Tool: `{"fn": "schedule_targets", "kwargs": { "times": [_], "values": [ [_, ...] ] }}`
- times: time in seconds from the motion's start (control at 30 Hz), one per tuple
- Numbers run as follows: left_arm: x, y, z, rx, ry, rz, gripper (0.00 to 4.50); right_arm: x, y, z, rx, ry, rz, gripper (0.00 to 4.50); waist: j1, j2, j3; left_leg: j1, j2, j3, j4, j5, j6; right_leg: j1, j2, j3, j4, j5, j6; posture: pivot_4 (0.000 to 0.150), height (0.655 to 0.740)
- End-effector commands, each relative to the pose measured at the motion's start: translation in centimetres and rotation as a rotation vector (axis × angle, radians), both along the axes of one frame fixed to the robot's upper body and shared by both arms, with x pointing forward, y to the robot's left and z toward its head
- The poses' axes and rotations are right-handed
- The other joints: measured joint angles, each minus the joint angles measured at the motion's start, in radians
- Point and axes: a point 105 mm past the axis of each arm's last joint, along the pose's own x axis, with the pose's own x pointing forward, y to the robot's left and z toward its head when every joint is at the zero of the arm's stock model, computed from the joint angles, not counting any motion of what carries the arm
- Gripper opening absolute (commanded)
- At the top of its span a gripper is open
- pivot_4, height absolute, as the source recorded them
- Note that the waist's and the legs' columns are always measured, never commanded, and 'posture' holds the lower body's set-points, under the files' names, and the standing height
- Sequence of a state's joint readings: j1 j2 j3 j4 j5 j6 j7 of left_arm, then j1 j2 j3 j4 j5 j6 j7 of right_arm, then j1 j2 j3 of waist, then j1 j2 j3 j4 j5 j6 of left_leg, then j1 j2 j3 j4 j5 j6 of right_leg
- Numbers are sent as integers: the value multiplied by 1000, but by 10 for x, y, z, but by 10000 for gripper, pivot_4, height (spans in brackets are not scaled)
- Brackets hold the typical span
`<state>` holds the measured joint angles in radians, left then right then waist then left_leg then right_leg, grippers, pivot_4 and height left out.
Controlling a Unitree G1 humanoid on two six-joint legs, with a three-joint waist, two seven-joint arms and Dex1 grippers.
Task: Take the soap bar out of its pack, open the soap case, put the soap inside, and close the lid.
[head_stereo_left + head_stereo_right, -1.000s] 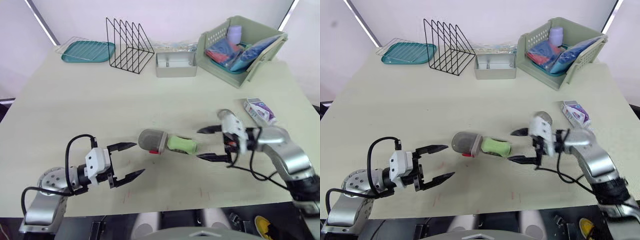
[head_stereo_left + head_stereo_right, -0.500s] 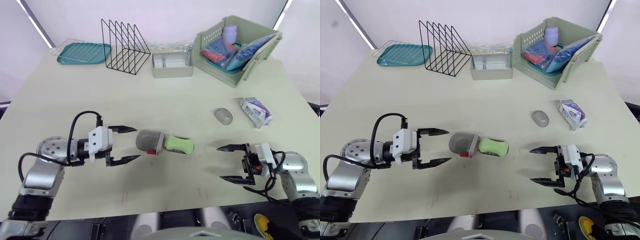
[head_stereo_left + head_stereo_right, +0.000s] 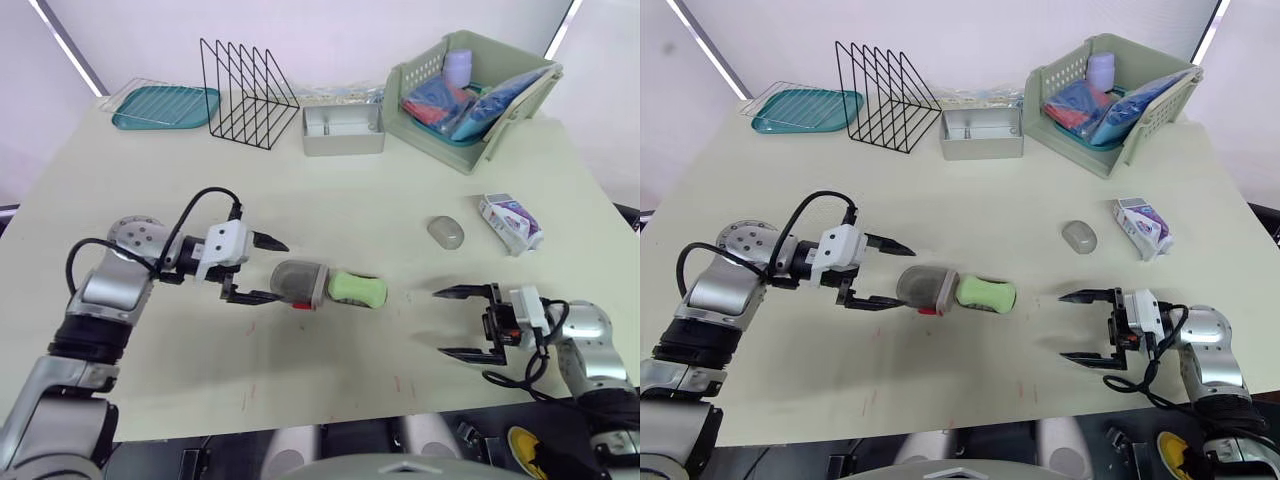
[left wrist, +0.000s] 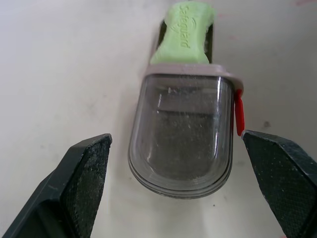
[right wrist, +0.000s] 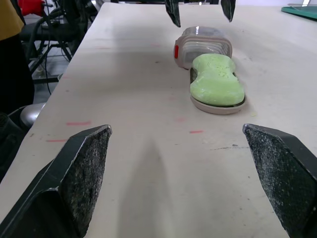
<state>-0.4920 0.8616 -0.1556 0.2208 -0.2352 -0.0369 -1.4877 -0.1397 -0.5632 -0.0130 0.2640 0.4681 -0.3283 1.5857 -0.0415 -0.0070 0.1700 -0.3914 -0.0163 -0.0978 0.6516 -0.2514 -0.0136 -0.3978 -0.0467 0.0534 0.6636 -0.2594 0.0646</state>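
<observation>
Near right, the right claw (image 3: pixel 440 322) is held spread. At centre, one green soap bar (image 3: pixel 358 289) is laid in one open soap case (image 5: pixel 218 108), its clear lid (image 3: pixel 298 281) flanked by the spread left claw (image 3: pixel 278 271). Farther right, one soap pack (image 3: pixel 510 222) is seen.

My left hand (image 3: pixel 279 271), fingers spread, is at the case (image 3: pixel 300 282) on the tabletop (image 3: pixel 350 200). The soap (image 3: pixel 358 288) touches the case. My right hand (image 3: pixel 440 321), also spread, hovers well apart.
</observation>
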Motion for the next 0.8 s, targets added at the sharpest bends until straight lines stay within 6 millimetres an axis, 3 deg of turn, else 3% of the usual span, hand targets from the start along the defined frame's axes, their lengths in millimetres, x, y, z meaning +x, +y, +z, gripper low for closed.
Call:
{"fn": "schedule_targets", "kwargs": {
  "times": [0.03, 0.8],
  "values": [
    [0, 0, -1, 27, 38, -33, 45000, 1, -3, 3, -7, -25, -11, 44638, 0, 0, 0, 0, 0, 0, 0, 0, 0, 0, 0, 0, 0, 0, 0, 1500, 7400],
    [2, -10, -23, 67, 49, -80, 45000, 2, -8, -3, -38, -22, -40, 44638, 0, 0, 0, 0, 0, -1, 1, 0, 0, 0, 0, 0, 1, 0, 0, 1500, 7400]
  ]
}}
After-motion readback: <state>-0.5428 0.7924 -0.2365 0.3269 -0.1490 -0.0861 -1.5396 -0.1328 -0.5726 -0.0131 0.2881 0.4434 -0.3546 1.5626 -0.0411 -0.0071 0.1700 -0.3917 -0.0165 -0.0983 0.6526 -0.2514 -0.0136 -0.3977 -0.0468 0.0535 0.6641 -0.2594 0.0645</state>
